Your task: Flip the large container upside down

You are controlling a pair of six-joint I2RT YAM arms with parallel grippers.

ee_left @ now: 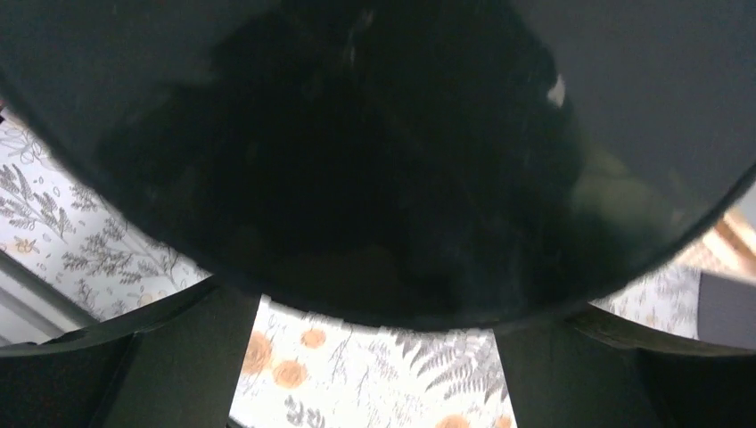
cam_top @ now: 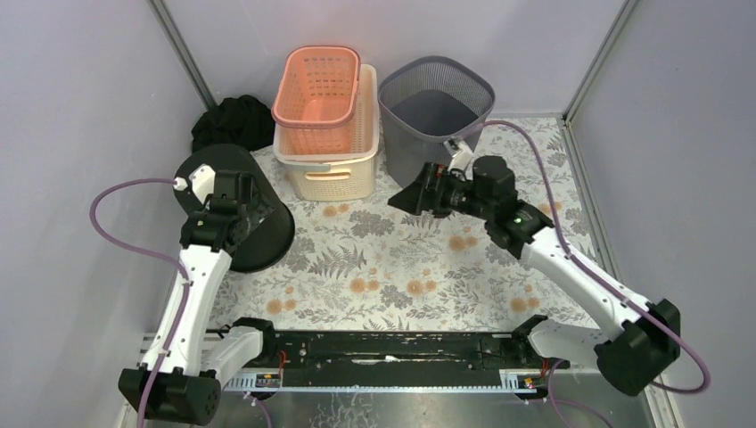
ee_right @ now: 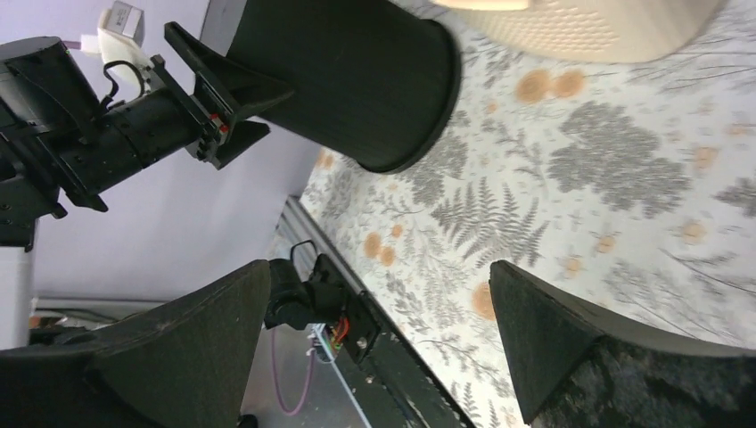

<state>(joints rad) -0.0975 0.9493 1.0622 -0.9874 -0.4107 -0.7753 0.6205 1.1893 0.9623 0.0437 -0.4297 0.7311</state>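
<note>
The left gripper is seen with its jaws spread wide. Directly ahead of them, pressed close up to the opening, the large black container is found; its dark round wall fills nearly all of the left wrist view, and the two fingers are set to either side of it. Whether the fingers touch the wall cannot be told. The container's wider end is rested on the floral tablecloth, and its narrower end is raised beside the gripper.

The right gripper is also held wide apart, with nothing between its fingers, high over the cloth. From it, the container is seen ahead across the cloth, well apart. Just behind this gripper a grey basket is placed.
</note>
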